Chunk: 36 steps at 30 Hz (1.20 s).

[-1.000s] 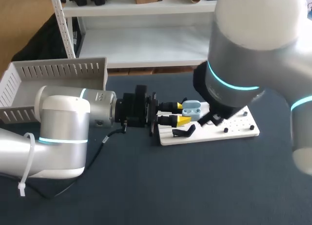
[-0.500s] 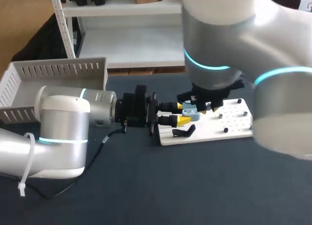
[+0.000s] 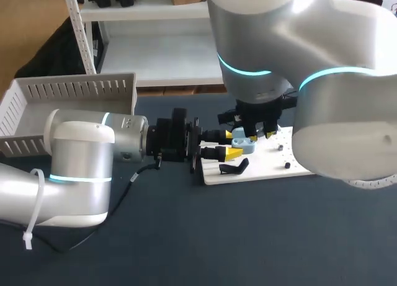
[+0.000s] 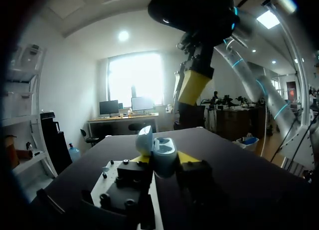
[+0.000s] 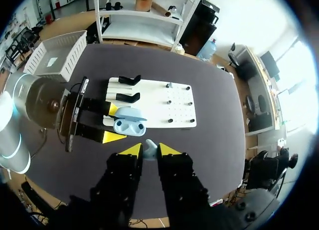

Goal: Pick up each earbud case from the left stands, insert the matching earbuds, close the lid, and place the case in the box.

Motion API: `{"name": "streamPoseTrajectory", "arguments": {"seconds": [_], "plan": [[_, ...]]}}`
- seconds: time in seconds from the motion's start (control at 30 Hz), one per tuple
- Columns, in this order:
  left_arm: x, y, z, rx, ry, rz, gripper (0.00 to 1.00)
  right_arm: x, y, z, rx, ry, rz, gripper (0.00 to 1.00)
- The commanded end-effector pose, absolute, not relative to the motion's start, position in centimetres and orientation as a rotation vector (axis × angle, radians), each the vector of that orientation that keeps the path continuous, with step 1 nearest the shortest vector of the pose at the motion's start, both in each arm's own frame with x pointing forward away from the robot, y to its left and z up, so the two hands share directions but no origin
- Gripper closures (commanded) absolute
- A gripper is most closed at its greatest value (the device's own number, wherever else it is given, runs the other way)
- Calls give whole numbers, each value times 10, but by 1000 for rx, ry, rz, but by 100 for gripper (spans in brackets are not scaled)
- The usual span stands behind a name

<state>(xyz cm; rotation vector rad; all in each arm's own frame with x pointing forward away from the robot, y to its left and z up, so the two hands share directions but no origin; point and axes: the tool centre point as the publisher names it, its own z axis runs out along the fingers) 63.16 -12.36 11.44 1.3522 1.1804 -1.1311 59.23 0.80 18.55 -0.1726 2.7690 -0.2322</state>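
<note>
Right wrist view: at the white board's (image 5: 169, 103) edge, the left gripper (image 5: 117, 123) is clamping the open case (image 5: 129, 126) by its sides. Sockets are facing up, long axis seemingly running along those fingers. The right gripper (image 5: 150, 151) is pinching one earbud (image 5: 150, 148) just above. Both are probably light, hard, slick plastic, so holding the flanks, gently.

L gripper (image 5: 115, 123) clamps case (image 5: 129, 125); R gripper (image 5: 149, 150) over it pinches earbud (image 5: 150, 146).

R arm (image 3: 279, 38) hides much of white board (image 3: 260, 172) — head view.
</note>
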Motion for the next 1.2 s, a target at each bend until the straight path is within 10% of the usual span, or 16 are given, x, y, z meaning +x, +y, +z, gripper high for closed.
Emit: {"name": "streamPoseTrajectory", "arguments": {"seconds": [0.03, 1.2], "plan": [[632, -123, 113, 1351, 1175, -1133, 100, 595, 10, 188, -51, 2786, -210, 100], [632, -123, 113, 1351, 1175, -1133, 100, 610, 25, 178, 321, 2947, -226, 100]]}}
